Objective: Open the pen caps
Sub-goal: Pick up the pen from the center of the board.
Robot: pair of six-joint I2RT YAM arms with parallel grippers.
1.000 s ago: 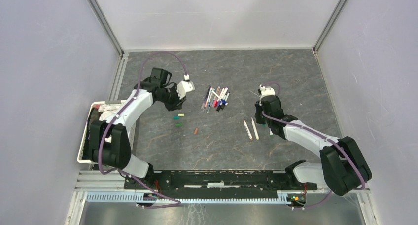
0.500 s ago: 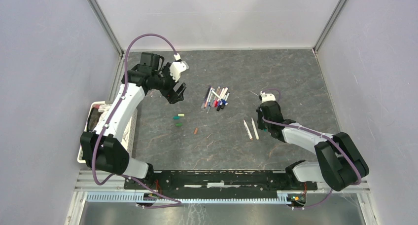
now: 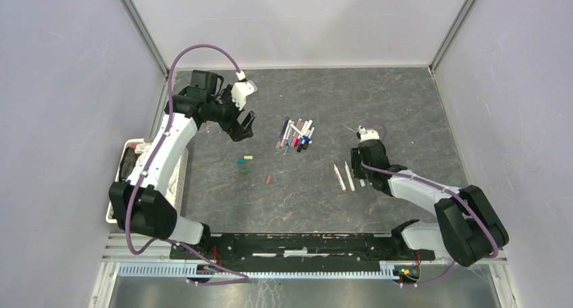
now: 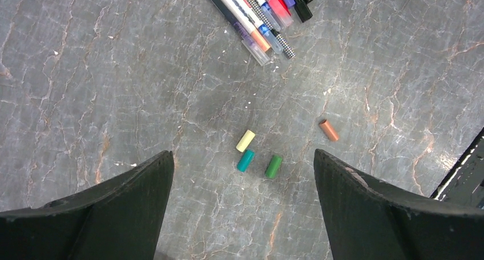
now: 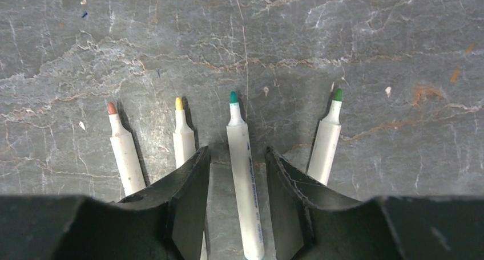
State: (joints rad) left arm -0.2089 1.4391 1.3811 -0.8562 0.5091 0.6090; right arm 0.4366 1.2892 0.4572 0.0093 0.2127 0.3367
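Note:
Loose pen caps lie on the table: yellow (image 4: 246, 140), teal (image 4: 246, 160), green (image 4: 274, 166) and brown (image 4: 329, 130). My left gripper (image 4: 242, 154) hangs open high above them with nothing between its fingers; from the top view the left gripper (image 3: 241, 125) is back-left of the caps (image 3: 244, 163). A pile of capped pens (image 3: 295, 136) lies mid-table. Uncapped white pens lie in a row: brown-tipped (image 5: 124, 154), yellow-tipped (image 5: 182, 137), teal-tipped (image 5: 244, 174), green-tipped (image 5: 325, 140). My right gripper (image 5: 235, 151) is low and open astride the teal-tipped pen, a gap on each side.
A white basket (image 3: 115, 186) stands at the table's left edge beside the left arm. White walls enclose the table on three sides. The black rail (image 3: 297, 244) with the arm bases runs along the near edge.
The left gripper opened and drew back and up from the caps. The right gripper moved toward the near edge beside the uncapped pens and opened around the teal-tipped pen.

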